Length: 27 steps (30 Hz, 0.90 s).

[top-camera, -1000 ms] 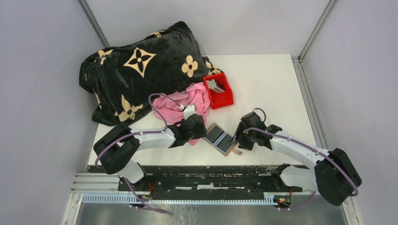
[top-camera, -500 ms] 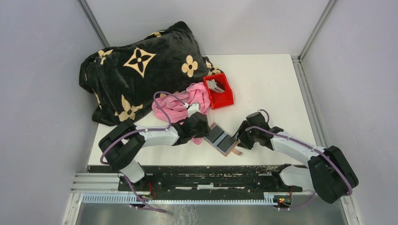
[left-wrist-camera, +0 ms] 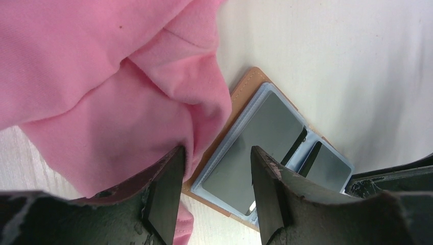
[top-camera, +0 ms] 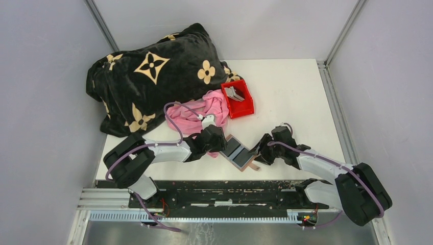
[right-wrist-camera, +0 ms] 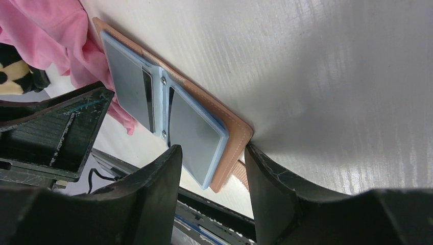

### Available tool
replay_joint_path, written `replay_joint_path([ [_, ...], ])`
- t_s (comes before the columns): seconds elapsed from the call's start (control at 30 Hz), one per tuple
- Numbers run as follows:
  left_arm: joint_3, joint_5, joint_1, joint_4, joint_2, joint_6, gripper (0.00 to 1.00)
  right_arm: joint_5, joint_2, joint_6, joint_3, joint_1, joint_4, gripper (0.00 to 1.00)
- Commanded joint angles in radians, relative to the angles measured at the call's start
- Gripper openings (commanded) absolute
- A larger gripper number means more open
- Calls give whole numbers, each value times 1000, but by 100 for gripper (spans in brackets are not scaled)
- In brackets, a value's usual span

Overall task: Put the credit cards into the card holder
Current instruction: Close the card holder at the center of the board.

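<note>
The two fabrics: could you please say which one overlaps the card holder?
The pink cloth drapes over the card holder's edge; the black flowered blanket lies apart.

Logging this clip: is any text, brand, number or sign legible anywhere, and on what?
None can be read.
The card holder shows only blank dark faces in its sleeves.
The credit cards in the red bin are too small to read.
The black blanket has flower motifs only, no letters.

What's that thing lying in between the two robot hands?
The open card holder, brown with blue sleeves, lies on the table between the left gripper and the right gripper. The top view shows it.
</note>
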Motion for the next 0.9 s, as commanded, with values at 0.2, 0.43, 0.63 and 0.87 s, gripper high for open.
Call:
replay_joint_path([
  [0.2,-83,71,-73,-70,-38,-58,53,-15,26,22,-33,-5,-4,55],
  [0.43,-138,94,-81,-29,-107,-93,52,-38,62,26,-18,-11,59,51],
  [0.63,-146,123,-97,-39,-90,-100,51,-61,110,6,24,-13,76,50],
  [0.87,-146,120,-113,-50,-95,-109,50,-56,116,-40,71,-14,35,48],
])
